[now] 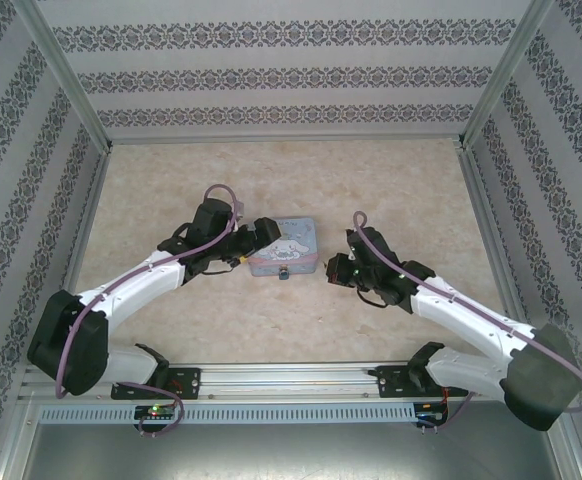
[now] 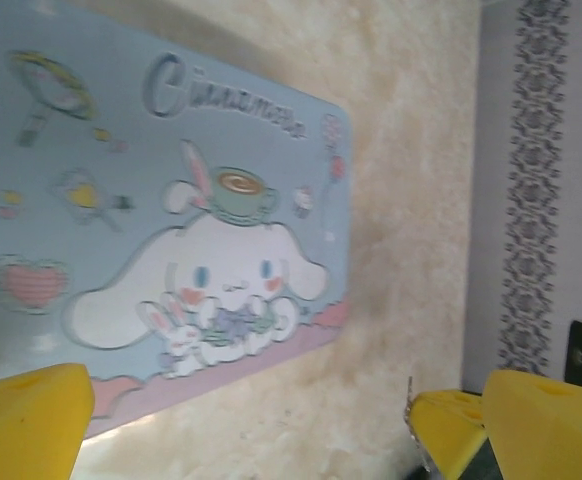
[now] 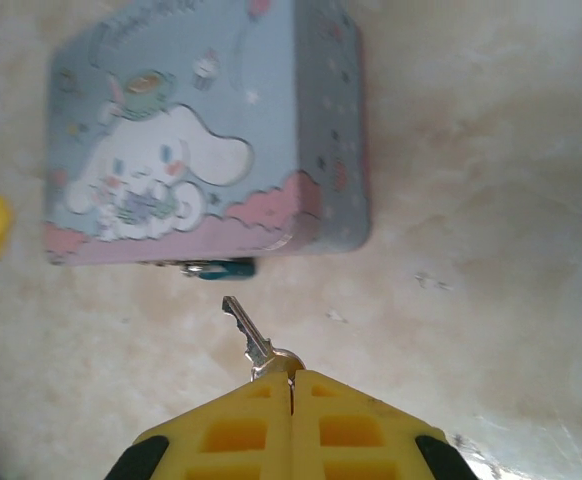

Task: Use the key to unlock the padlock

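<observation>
Yellow fingers [image 2: 26,420] of the left gripper [image 2: 261,420] sit at the bottom of its wrist view, spread wide with nothing between them, just beside the left end of the blue cartoon-dog tin [image 2: 171,200]. Mid-frame in the right wrist view the padlock [image 3: 221,267] hangs at the tin's lower edge, half tucked under it, keyhole hidden. Just below it is the key [image 3: 249,335], pinched by its head in the closed right gripper [image 3: 293,385], blade pointing up-left and not touching the lock yet

My worry: nothing is steadying the lock or the tin, so a poke from the key tip could just shove them across the table [image 1: 271,180], which looks like smooth pale marble-pattern stuff. That thin pinch could also let the key swivel and miss the slot

Room-wise it's a box of striped patterned wallpaper [image 1: 271,80] with metal frame posts [image 1: 66,75] in the upper corners
</observation>
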You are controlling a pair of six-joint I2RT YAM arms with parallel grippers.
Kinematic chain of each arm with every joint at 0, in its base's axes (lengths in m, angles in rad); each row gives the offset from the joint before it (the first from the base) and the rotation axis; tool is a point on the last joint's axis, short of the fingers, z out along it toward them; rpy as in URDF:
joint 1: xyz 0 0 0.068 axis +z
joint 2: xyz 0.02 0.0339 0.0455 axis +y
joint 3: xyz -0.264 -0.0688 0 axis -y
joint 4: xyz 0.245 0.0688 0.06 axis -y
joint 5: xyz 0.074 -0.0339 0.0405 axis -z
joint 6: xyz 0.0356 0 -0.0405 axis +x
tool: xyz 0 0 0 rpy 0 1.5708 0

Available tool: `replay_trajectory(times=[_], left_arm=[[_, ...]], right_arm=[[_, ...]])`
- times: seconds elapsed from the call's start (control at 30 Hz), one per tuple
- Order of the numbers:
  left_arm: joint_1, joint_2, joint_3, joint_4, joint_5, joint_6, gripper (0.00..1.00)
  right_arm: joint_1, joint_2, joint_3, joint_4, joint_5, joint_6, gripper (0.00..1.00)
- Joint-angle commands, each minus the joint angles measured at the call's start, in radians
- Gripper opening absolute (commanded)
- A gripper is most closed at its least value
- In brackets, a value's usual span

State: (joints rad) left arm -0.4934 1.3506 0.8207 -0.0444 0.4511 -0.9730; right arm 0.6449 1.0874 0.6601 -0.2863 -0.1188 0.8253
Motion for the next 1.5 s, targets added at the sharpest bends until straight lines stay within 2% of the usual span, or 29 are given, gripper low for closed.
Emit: replay_trajectory(times=[0.0,0.1,0.37,0.53,0.87,1.2,1.47], left_arm=[[-0.032,0.04,0.016,0.142,0.084,-0.07,0.98],[-0.055,0.078,0.043,0.182,0.099,-0.087,0.92],[-0.085,0.158,0.087,0.242,0.118,-0.099,0.6],[-0.095,0.182,0.089,0.268,0.126,-0.108,0.47],[-0.109,0.203,0.091,0.282,0.128,-0.119,0.35],[-0.127,0.216,0.098,0.283,0.125,-0.121,0.33],[-0.134,0.223,0.101,0.28,0.12,-0.119,0.27]], right_arm=[[-0.014,-0.019,0.014,0.044,-0.09,-0.023,0.0],[-0.015,0.006,0.042,0.061,-0.123,-0.013,0.0],[-0.008,0.081,0.101,0.118,-0.17,0.004,0.0],[-0.004,0.11,0.117,0.136,-0.182,0.008,0.0],[0.0,0.137,0.124,0.151,-0.183,0.011,0.0],[0.001,0.138,0.12,0.159,-0.181,0.016,0.0],[0.002,0.135,0.117,0.161,-0.18,0.018,0.0]])
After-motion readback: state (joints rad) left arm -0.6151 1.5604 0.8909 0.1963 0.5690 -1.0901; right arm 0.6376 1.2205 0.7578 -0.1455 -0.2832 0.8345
